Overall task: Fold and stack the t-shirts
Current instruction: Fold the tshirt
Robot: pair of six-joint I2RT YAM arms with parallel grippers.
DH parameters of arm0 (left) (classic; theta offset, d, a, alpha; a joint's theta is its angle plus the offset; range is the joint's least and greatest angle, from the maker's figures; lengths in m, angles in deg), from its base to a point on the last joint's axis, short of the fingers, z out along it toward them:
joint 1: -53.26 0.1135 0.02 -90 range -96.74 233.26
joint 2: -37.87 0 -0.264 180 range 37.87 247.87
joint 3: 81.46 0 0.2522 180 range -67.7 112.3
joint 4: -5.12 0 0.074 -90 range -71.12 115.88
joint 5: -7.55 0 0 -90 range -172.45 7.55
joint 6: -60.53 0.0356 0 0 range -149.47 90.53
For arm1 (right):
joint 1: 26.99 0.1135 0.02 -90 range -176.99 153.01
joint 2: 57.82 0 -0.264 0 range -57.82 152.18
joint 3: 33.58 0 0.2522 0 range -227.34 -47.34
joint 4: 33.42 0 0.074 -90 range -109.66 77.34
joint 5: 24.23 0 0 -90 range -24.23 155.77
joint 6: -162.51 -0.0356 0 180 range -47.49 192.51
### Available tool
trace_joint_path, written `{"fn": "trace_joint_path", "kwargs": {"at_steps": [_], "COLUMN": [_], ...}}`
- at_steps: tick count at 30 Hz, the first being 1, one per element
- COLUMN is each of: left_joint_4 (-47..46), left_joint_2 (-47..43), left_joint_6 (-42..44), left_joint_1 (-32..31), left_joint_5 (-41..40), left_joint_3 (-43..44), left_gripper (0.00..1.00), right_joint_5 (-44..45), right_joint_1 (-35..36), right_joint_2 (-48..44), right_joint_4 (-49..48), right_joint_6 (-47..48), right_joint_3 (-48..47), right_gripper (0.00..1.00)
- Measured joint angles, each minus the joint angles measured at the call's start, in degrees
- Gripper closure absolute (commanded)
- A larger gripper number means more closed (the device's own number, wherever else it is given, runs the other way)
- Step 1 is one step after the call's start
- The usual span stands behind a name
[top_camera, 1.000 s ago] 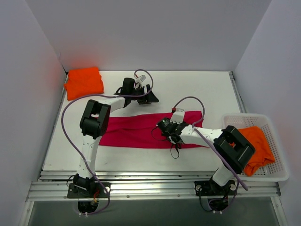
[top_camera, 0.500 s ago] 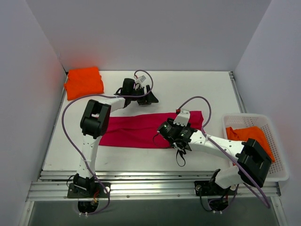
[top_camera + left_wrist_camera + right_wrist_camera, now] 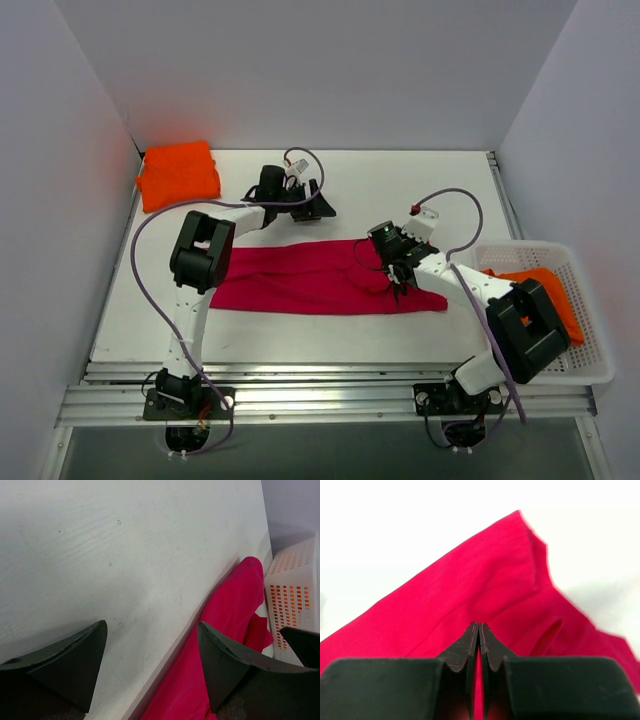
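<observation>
The crimson-pink t-shirt [image 3: 290, 280] lies as a long folded band across the middle of the table, and its sleeve end [image 3: 470, 580] fills the right wrist view. My right gripper [image 3: 400, 278] [image 3: 479, 625] hovers over the shirt's right end with its jaws pressed together. Red shows in the slit behind the tips, and no cloth bunches at them. My left gripper [image 3: 320, 212] [image 3: 151, 625] stands open on bare table beyond the shirt's far edge [image 3: 230, 610], holding nothing. One orange t-shirt [image 3: 178, 175] lies folded at the far left corner. Another [image 3: 545, 290] is crumpled in the basket.
The white mesh basket [image 3: 590, 375] [image 3: 295, 595] stands at the table's right edge beside the right arm. Grey walls close the table on three sides. A metal rail runs along the near edge by the arm bases.
My right gripper swung from the shirt's middle to its right end and shut. The shirt's right end shifted, its corner now reaching out toward the basket. The left arm stayed put.
</observation>
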Motion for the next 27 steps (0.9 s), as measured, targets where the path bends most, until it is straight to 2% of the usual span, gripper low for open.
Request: {"fn": "trace_joint_path", "kwargs": {"at_steps": [4,11,16,22,27], "left_joint_4": [-0.5,-1.0,-1.3,-1.4,-1.6], "left_joint_2": [0.0,0.0,0.0,0.0,-0.5], "left_joint_6": [0.0,-0.2,-0.4,-0.4,-0.4], "left_joint_1": [0.0,0.3,0.6,1.4,3.0], "left_joint_5": [0.1,0.3,0.7,1.0,1.3], "left_joint_3": [-0.2,-1.0,-1.0,-1.3,-2.3], "left_gripper": [0.19,0.19,0.20,0.20,0.20], "right_joint_5": [-2.1,-5.8,-7.8,-13.2,-19.5], "right_joint_1": [-4.4,-5.8,-7.9,-12.0,-14.5], "right_joint_2": [5.8,12.2,19.5,31.4,45.6], "right_joint_4": [-3.6,-8.3,-11.7,-14.7,-14.7], "right_joint_6": [2.8,4.3,4.5,4.9,5.5], "right_joint_3": [-0.1,-0.9,-5.3,-20.8,-41.9], "right_gripper": [1.00,1.00,1.00,1.00,1.00]}}
